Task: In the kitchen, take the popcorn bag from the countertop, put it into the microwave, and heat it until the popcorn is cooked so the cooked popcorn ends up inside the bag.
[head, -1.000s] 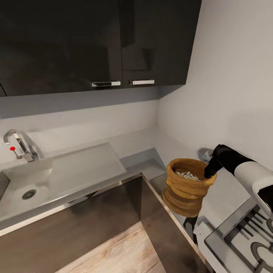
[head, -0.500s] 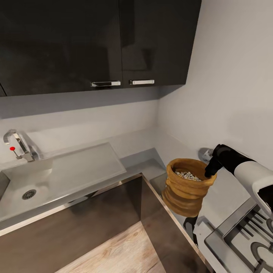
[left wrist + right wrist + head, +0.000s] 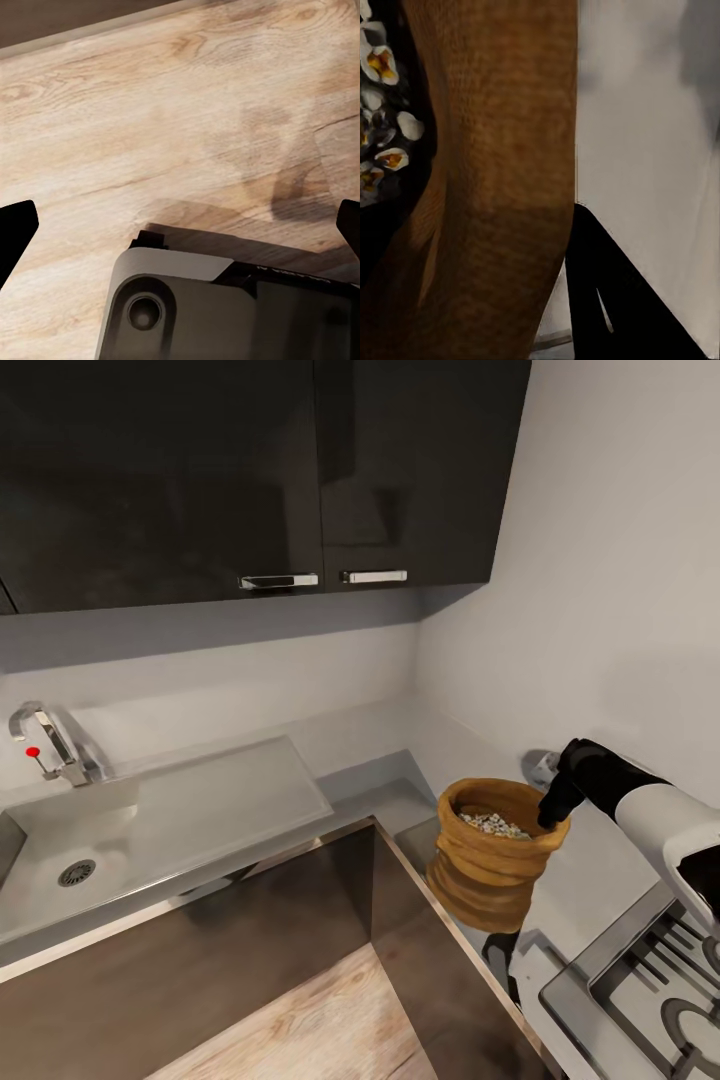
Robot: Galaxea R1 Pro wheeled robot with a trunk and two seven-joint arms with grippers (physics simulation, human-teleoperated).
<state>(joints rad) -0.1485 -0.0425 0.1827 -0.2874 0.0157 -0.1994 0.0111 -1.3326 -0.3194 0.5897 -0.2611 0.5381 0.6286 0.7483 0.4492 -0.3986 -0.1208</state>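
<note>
Head view: popcorn bag (image 3: 492, 852) at lower right of frame, upright on the grey countertop (image 3: 590, 870) near its inner corner, popcorn (image 3: 492, 823) visible in the open mouth; right gripper (image 3: 552, 812) at the bag's right rim, apparently closed on it, though fingertips hard to resolve. Sink (image 3: 90, 840) and tap (image 3: 55, 745) at left, dark wall cabinets (image 3: 250, 470) above, gas hob (image 3: 660, 980) at bottom right corner. Left wrist view: left gripper (image 3: 180, 225) spread wide, holding nothing, fingertips at both frame edges over pale wood floor (image 3: 150, 112). Right wrist view: burlap wall of the bag (image 3: 495, 187) at centre, kernels (image 3: 382, 75) at upper left, one dark finger (image 3: 615, 300) against the outside at lower right.
</note>
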